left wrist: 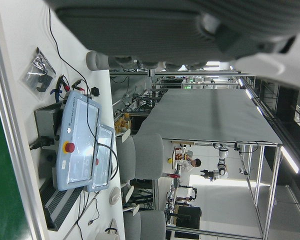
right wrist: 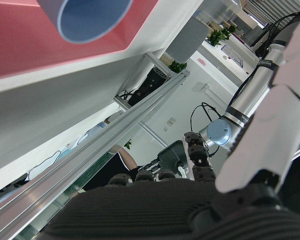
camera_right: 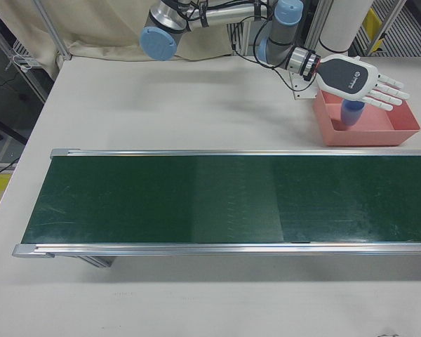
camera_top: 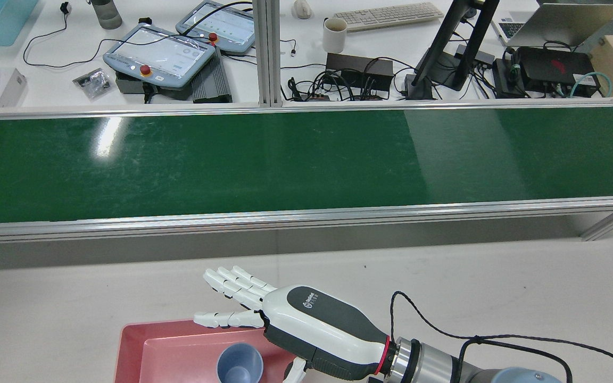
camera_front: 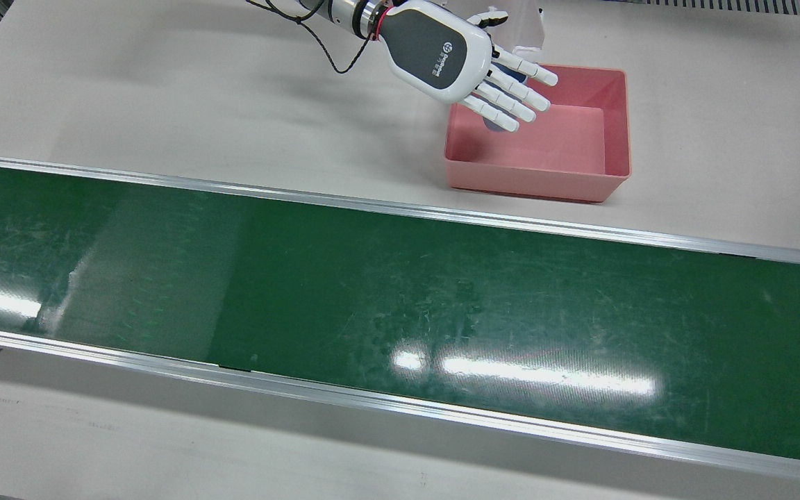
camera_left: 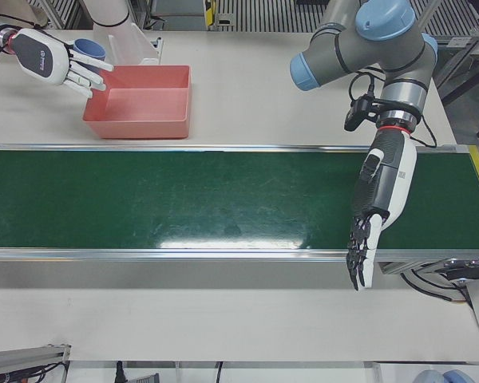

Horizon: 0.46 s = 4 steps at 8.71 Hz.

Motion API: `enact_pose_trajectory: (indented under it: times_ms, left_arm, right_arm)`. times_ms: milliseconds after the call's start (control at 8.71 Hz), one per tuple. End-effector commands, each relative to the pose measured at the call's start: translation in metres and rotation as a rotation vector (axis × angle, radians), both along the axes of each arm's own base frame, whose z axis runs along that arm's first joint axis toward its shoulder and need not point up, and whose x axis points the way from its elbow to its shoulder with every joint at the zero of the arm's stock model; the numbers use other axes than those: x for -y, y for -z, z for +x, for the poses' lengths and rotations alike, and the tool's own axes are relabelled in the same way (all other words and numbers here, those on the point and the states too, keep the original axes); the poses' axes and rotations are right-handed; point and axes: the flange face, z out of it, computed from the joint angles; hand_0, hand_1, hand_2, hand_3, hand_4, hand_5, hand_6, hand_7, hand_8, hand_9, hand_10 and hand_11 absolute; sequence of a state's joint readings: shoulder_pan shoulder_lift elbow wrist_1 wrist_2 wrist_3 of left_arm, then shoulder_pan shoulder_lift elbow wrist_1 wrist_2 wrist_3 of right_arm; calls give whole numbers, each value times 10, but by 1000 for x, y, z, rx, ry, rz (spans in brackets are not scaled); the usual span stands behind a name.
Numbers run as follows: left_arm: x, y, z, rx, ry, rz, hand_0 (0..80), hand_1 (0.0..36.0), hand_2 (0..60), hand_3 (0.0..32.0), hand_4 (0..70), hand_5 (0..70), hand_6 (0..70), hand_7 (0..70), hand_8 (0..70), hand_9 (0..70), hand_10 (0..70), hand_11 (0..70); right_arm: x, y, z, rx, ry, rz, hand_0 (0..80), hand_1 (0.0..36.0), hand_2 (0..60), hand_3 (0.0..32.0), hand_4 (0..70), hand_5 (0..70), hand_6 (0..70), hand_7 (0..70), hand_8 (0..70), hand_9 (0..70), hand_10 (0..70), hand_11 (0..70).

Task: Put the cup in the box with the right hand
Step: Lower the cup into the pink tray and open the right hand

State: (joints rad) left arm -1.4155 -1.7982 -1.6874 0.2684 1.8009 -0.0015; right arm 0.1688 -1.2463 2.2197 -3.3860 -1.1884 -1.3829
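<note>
A blue-grey cup (camera_top: 239, 364), just let go, is in the air over the pink box (camera_top: 179, 346), at the corner nearest the robot. My right hand (camera_top: 296, 324) is just beside it, open, with the fingers spread flat and nothing held. In the front view the hand (camera_front: 455, 59) covers most of the cup (camera_front: 492, 126) and reaches over the box's (camera_front: 532, 184) left part. The right-front view shows the cup (camera_right: 351, 112) beside the palm (camera_right: 358, 78), apart from it. My left hand (camera_left: 379, 199) hangs open over the belt's far end, fingers pointing out almost level.
A long green conveyor belt (camera_front: 400, 298) with metal rails runs across the table in front of the box. A white pedestal (camera_front: 528, 28) stands right behind the box. Beyond the belt lies a desk with teach pendants (camera_top: 160, 56), a mug (camera_top: 334, 34) and cables.
</note>
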Motion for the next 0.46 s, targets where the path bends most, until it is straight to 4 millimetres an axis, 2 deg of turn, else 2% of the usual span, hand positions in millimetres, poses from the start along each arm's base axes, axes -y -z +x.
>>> enact_pose_trajectory:
  times_ms: [0, 115, 230, 344]
  left_arm:
    - [0, 0, 0, 0, 0, 0, 0, 0, 0, 0, 0, 0, 0, 0, 0, 0, 0, 0]
    - [0, 0, 0, 0, 0, 0, 0, 0, 0, 0, 0, 0, 0, 0, 0, 0, 0, 0]
    - [0, 0, 0, 0, 0, 0, 0, 0, 0, 0, 0, 0, 0, 0, 0, 0, 0, 0]
    - [0, 0, 1, 0, -1, 0, 0, 0, 0, 0, 0, 0, 0, 0, 0, 0, 0, 0]
  right_arm:
    - [1, 3, 5, 10, 2, -3, 457, 121, 0, 0, 0, 21, 0, 1, 0, 0, 0, 0]
    - [15, 8, 20, 29, -27, -3, 452, 115, 0, 0, 0, 20, 1, 7, 0, 0, 0, 0]
    - [52, 6, 47, 45, -84, -22, 455, 120, 0, 0, 0, 22, 3, 17, 0, 0, 0, 0]
    - [91, -8, 83, 73, -124, -83, 452, 137, 71, 0, 0, 25, 12, 59, 0, 0, 0, 0]
